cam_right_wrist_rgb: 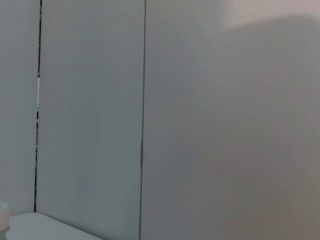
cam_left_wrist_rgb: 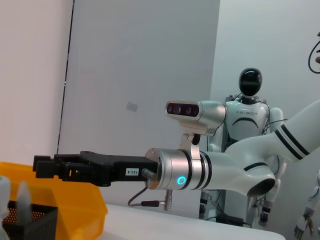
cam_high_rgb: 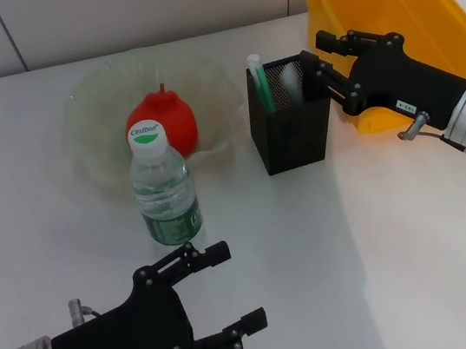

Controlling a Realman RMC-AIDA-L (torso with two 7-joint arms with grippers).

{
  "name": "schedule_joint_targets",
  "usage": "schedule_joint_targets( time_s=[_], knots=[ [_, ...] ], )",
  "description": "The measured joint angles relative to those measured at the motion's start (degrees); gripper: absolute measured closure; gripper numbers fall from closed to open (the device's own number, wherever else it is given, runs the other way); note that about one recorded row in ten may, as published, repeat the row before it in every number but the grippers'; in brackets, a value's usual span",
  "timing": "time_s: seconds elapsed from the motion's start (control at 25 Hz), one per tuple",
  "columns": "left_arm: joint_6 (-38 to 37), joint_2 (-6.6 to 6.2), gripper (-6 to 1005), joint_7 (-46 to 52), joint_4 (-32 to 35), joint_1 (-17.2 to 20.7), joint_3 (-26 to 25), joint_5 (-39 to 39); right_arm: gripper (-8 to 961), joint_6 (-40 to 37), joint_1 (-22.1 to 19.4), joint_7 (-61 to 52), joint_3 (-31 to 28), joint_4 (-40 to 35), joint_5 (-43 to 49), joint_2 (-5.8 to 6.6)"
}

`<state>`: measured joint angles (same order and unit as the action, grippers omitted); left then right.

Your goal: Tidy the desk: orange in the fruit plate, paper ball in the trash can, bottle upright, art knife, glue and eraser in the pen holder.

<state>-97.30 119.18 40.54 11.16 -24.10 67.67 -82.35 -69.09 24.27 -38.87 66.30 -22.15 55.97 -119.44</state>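
- As the bottle (cam_high_rgb: 164, 189) already stands upright at mid-surface, just near of the fruit plate (cam_high_rgb: 88, 117) holding the red-orange fruit (cam_high_rgb: 168, 118), no further grip is judged necessary; it would be light, smooth and slippery, best taken at the waist.
- Right pincer (cam_high_rgb: 314, 61) is found at the pen holder's (cam_high_rgb: 292, 126) far right rim, before the yellow trash can (cam_high_rgb: 383, 3); whether anything is held cannot be told.
- Left pincer (cam_high_rgb: 237, 288) is seen near left, spread wide, empty, touching nothing.
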Motion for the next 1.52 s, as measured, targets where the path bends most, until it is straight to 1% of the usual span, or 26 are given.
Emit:
schedule_joint_targets(
  time_s=[0.16, 0.28, 0.36, 0.44, 0.48, 0.52, 0.56, 0.64, 0.68, 0.72, 0.84, 0.92, 1.0, 1.12, 1.2, 1.28, 1.4, 1.52],
  knots=[
    [-0.1, 0.00, 180, 0.0, 0.0, -0.1, 0.0, 0.0, 668, -0.1, 0.0, -0.1, 0.0, -0.1, 0.0, 0.00],
    [-0.2, 0.00, 182, 0.0, 0.0, -0.1, 0.0, 0.0, 658, -3.0, -0.8, -0.5, -0.8, -0.8, -1.1, 0.00],
    [-0.5, -0.01, 184, 0.1, 0.0, -0.1, 0.0, 0.0, 568, -8.0, -2.3, -1.9, -2.2, -1.5, -3.0, 0.14],
    [-1.0, 0.00, 185, 0.1, 0.0, -0.1, 0.0, 0.0, 479, -12.3, -3.9, -6.2, -3.6, -3.6, -3.3, 0.65],
    [-1.4, -0.01, 186, 0.2, 0.0, -0.1, 0.0, -0.1, 434, -14.1, -4.8, -10.0, -4.1, -5.5, -2.7, 1.24],
    [-1.6, -0.01, 186, 0.2, 0.0, -0.1, 0.0, -0.1, 431, -15.5, -5.7, -13.7, -4.5, -7.3, -1.5, 1.88],
    [-1.7, -0.05, 187, 0.2, 0.1, -0.1, 0.0, -0.2, 428, -17.1, -6.6, -18.9, -4.8, -9.9, 0.7, 2.96],
    [-1.8, -0.21, 189, 0.6, 0.4, -0.1, 0.0, -0.4, 422, -20.9, -7.8, -26.6, -6.4, -13.3, 6.2, 4.55],
    [-1.9, -0.33, 190, 1.2, 0.5, -0.2, 0.0, -0.5, 419, -23.4, -8.3, -29.5, -7.9, -14.8, 9.5, 5.07],
    [-2.0, -0.45, 190, 1.9, 0.6, -0.4, 0.0, -0.6, 416, -27.5, -8.7, -32.1, -10.8, -16.6, 14.7, 5.57],
    [-2.1, -0.68, 193, 3.1, 0.7, -1.1, 0.0, -0.8, 219, -38.6, -9.1, -35.2, -18.2, -19.8, 29.1, 5.92],
    [-1.9, -0.71, 194, 3.2, 0.8, -1.6, 0.1, -1.2, 198, -43.6, -9.3, -34.9, -22.0, -20.4, 37.4, 5.49],
    [-1.7, -0.72, 196, 3.6, 0.9, -2.1, 0.1, -1.8, 177, -45.4, -9.9, -33.0, -23.8, -20.4, 42.3, 4.83],
    [-1.2, -0.72, 198, 5.6, 1.8, -2.5, 0.1, -2.4, 167, -45.3, -11.9, -26.9, -24.8, -20.0, 46.3, 2.89],
    [-0.9, -0.87, 199, 8.2, 3.3, -2.6, 0.2, -3.4, 167, -44.9, -12.8, -24.3, -25.0, -20.0, 47.4, 1.87],
    [-0.8, -1.02, 201, 11.3, 5.3, -2.6, 0.3, -5.0, 167, -44.1, -13.1, -23.5, -24.8, -19.9, 47.9, 1.27],
    [-0.5, -1.00, 203, 16.6, 9.1, -2.9, 0.1, -8.1, 166, -43.3, -12.7, -23.4, -24.6, -18.9, 49.1, 0.83],
    [-0.1, -0.92, 205, 17.8, 9.8, -3.6, -0.2, -9.0, 166, -42.3, -11.3, -23.4, -24.6, -17.6, 50.8, 0.57]
  ],
)
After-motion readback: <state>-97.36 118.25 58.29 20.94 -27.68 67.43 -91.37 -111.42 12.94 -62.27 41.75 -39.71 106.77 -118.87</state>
